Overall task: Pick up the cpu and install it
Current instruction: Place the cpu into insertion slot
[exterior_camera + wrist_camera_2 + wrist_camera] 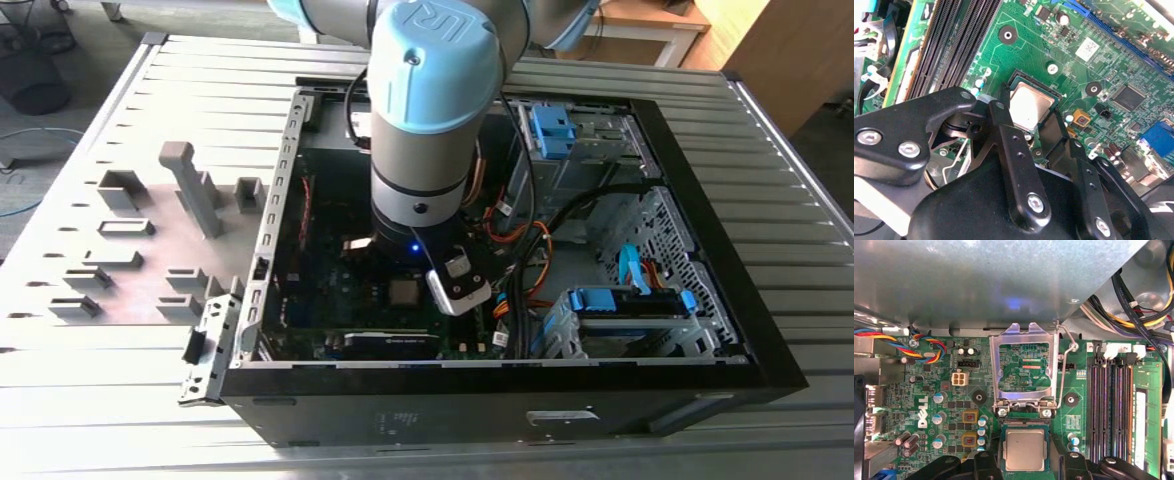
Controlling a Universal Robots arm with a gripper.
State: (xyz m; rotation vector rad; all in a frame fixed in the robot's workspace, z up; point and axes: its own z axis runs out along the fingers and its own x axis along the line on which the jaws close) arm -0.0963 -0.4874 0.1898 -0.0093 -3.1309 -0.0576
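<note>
The cpu [1025,449] is a small square chip with a silvery top, and it lies flat in the motherboard socket. It is also seen in the second wrist view [1029,104]. My gripper [1028,462] is closed on it. One black finger [985,460] stands on each side of the chip, with each finger against the chip's edge. In the second wrist view the gripper [1026,117] straddles the socket the same way. In the exterior view the arm [420,150] reaches straight down into the open computer case [747,330].
The socket's metal frame [1026,365] stands flipped open beside the cpu, its wire lever [1066,362] raised. Black memory slots [1109,405] run along one side and coloured cables [929,347] along the other. Grey holder blocks [134,250] sit on the table at the exterior view's left.
</note>
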